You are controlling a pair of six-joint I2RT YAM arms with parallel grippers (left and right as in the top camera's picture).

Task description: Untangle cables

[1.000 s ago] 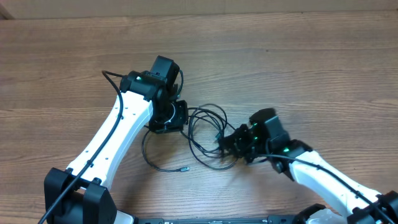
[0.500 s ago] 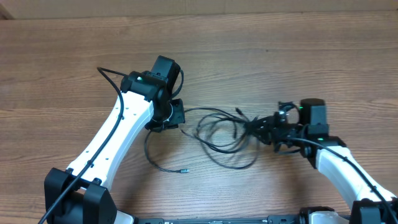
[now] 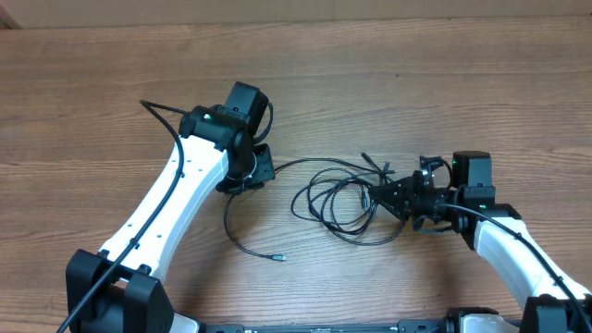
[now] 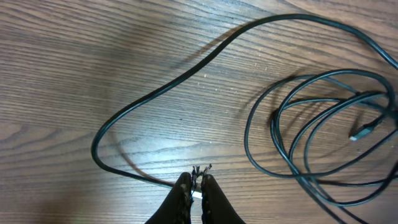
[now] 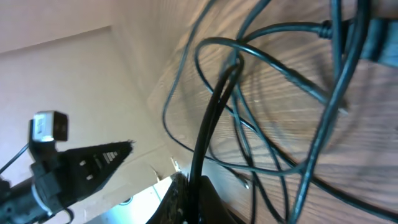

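Only the right gripper (image 5: pixel 189 186) pinches the cables (image 3: pixel 338 199); we've one strand out, loops toward the right edge unsorted.

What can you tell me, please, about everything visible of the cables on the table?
The cables are thin, black, flexible cords lying on the wooden table. Most form overlapping, tangled loops between the two arms. One strand runs left from the loops to below the left gripper, which is not holding it; a further stretch curves away to a small free plug end. The right gripper pinches a strand at the loops' right side.
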